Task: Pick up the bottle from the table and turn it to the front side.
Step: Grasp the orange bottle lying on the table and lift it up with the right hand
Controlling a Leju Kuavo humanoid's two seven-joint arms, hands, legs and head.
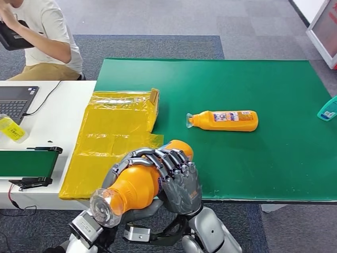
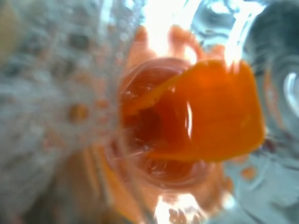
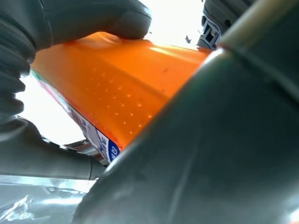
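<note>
An orange bottle (image 1: pixel 137 187) is held in the air in front of the near edge of the green worktop (image 1: pixel 278 158), lying roughly level with its clear cap end turned toward the robot's body. It is clasped by both hands: the fingers of the right hand (image 1: pixel 180 182) are wrapped over the body of the bottle near its far end, and the left hand (image 1: pixel 131 163) is closed over its upper side, fingers bent along the bottle. In the right wrist view the orange body (image 3: pixel 119 88) is seen pressed between the grey thumb (image 3: pixel 102 18) and the darker fingers, with a strip of blue and white label at its edge. The left wrist view is blurred; an orange shape behind clear plastic (image 2: pixel 197 116) can be made out.

A second orange bottle (image 1: pixel 224 120) lies on its side near the middle of the worktop, cap toward the left edge. Yellow plastic sheeting (image 1: pixel 115 137) is draped over the left edge. A teal object (image 1: pixel 328 109) rests at the right edge. A laptop (image 1: pixel 16 100) sits on a white desk (image 1: pixel 67 116) beside a seated person (image 1: pixel 43 37).
</note>
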